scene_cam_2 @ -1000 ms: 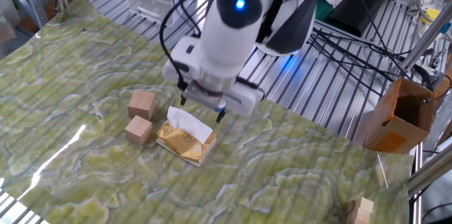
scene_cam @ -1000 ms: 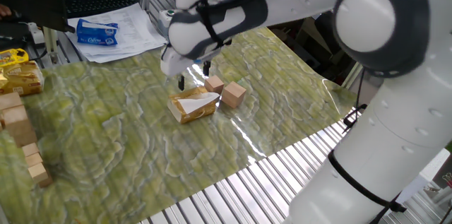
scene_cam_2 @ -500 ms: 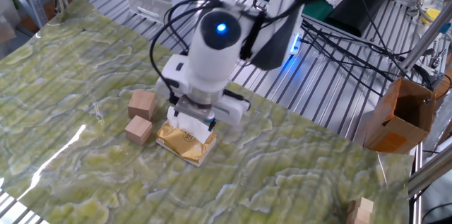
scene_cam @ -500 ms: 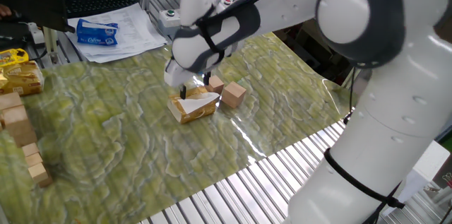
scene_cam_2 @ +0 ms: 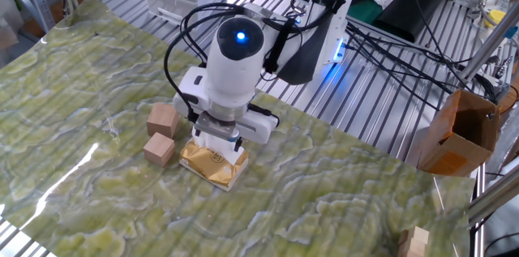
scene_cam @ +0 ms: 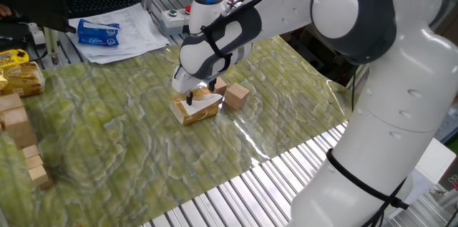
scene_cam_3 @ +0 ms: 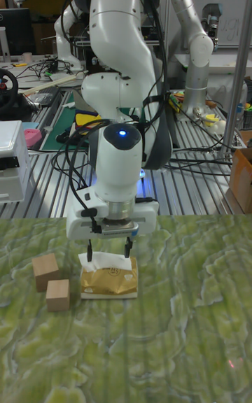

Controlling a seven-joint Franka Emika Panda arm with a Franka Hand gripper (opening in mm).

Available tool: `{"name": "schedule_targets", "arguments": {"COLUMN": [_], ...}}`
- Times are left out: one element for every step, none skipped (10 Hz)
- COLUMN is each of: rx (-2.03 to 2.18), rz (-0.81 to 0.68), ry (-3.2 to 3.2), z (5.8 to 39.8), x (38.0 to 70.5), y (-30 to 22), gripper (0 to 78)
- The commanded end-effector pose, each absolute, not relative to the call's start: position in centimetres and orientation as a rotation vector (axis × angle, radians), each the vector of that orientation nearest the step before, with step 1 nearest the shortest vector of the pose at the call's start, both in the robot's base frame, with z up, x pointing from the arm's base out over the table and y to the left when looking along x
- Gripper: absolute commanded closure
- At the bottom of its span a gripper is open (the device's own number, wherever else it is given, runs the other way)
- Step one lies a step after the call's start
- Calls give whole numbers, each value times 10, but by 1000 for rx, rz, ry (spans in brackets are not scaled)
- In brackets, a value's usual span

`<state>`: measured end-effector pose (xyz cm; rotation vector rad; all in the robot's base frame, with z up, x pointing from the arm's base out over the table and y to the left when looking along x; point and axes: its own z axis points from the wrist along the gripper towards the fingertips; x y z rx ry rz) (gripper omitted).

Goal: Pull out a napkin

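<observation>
A yellow-tan tissue pack (scene_cam_3: 108, 281) lies on the green mat, with the white napkin (scene_cam_3: 105, 258) sticking up from its top slot. My gripper (scene_cam_3: 108, 247) is low over the pack and open. One fingertip stands at each side of the napkin tuft, neither closed on it. In one fixed view the gripper (scene_cam: 196, 98) sits on top of the pack (scene_cam: 192, 112), with the napkin (scene_cam: 206, 99) showing beside it. In the other fixed view the hand covers most of the napkin above the pack (scene_cam_2: 212, 164).
Two wooden cubes (scene_cam_3: 46, 269) (scene_cam_3: 57, 294) lie just left of the pack. White papers with a blue packet (scene_cam: 100, 32), yellow packs (scene_cam: 20, 76) and stacked wooden blocks (scene_cam: 18, 123) sit to the left in one fixed view. A cardboard box (scene_cam_2: 458, 131) stands off the mat.
The gripper has come down from above the pack until its fingers straddle the napkin tuft. The pack and the cubes have not moved.
</observation>
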<state>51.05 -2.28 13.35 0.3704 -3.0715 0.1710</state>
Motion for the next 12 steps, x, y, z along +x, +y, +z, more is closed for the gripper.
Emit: {"name": "schedule_targets", "arguments": {"rx": [370, 370, 370, 370, 370, 370, 370, 370, 370, 370, 371, 371], "rz": [175, 177, 177, 180, 181, 184, 185, 185, 186, 186, 185, 184], "ry": [-3074, -3074, -3073, -3073, -3072, -3072, -3072, -3072, -3073, -3073, -3073, -3073], "z": [130, 129, 128, 127, 126, 125, 125, 122, 121, 121, 121, 121], "x": [512, 512, 511, 511, 510, 509, 509, 508, 508, 508, 508, 508], "y": [-21, -21, -20, -19, -19, -18, -18, -16, -16, -16, -16, -16], "gripper": [1, 1, 1, 1, 1, 1, 1, 1, 1, 1, 1, 1]}}
